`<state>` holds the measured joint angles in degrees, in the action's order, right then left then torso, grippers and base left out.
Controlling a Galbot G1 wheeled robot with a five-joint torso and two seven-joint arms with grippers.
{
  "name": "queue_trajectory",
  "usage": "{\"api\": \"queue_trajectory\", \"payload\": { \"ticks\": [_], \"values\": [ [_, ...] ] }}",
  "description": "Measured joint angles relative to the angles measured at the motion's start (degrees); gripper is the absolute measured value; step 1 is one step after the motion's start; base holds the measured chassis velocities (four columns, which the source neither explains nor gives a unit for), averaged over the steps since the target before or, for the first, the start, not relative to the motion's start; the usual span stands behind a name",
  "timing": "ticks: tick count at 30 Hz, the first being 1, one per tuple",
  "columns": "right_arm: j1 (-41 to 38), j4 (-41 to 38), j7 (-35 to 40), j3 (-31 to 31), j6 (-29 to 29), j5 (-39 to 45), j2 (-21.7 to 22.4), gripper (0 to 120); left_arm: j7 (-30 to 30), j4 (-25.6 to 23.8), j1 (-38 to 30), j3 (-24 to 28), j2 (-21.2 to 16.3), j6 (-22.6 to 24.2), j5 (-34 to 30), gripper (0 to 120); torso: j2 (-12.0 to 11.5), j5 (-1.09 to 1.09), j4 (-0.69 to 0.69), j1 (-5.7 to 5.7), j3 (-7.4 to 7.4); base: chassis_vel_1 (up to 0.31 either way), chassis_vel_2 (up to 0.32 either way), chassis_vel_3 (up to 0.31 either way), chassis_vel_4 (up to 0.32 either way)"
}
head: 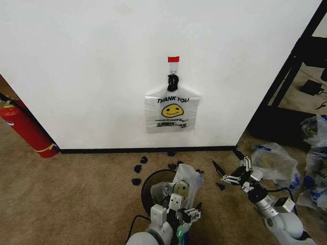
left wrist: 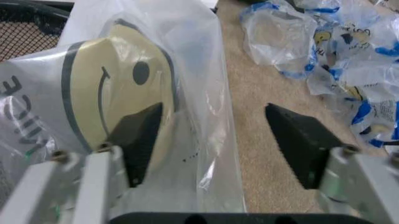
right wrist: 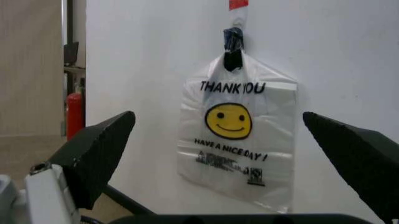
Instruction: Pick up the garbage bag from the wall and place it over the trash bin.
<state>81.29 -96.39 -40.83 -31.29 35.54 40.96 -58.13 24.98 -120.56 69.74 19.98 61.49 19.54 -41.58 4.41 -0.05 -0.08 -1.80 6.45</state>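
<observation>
Over bin [head: 145, 188], near wall [head: 76, 76] baseboard: bag [head: 187, 177], see-through, resting at bin mouth, upper part standing loose and not spread round rim. Left gripper [head: 180, 210] just beside bag, jaws spread, film lying against one finger [left wrist: 138, 140], nothing pinched. Right gripper [head: 228, 164] off to the right above carpet, jaws spread, empty, facing white bundle [right wrist: 240, 140] hung on wall under red tape [head: 173, 59]. Step judged as seating bag over rim: best to catch film near mouth, draw outward and down evenly, avoid tipping bin. Writing on bundle: "THANK YOU", "HAVE A NICE DAY!", yellow smiley. Writing on bag: smiley, partial black letters, not readable whole.
</observation>
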Motion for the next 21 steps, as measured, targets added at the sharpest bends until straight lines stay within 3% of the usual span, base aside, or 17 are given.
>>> {"api": "queue_trajectory", "payload": {
  "ticks": [11, 16, 21],
  "values": [
    [0.12, 0.30, -0.07, 0.38, 0.11, -0.57, -0.60, 100, -0.28, 0.45, 0.13, -0.58, 0.74, -0.29, -0.07, 27, 0.00, 0.00, 0.00, 0.00, 0.00, 0.000, 0.000, 0.000, 0.000],
    [0.37, 0.13, -0.32, 0.42, 0.15, -0.82, -0.69, 100, -0.46, 0.22, 0.48, -3.39, 0.85, -0.37, -0.15, 5, 0.00, 0.00, 0.00, 0.00, 0.00, 0.000, 0.000, 0.000, 0.000],
    [0.47, 0.71, -1.79, 0.59, -0.13, -0.55, -0.43, 100, -0.58, -0.88, 1.11, -6.32, 0.11, -0.33, -1.33, 0, 0.00, 0.00, 0.00, 0.00, 0.00, 0.000, 0.000, 0.000, 0.000]
  ]
}}
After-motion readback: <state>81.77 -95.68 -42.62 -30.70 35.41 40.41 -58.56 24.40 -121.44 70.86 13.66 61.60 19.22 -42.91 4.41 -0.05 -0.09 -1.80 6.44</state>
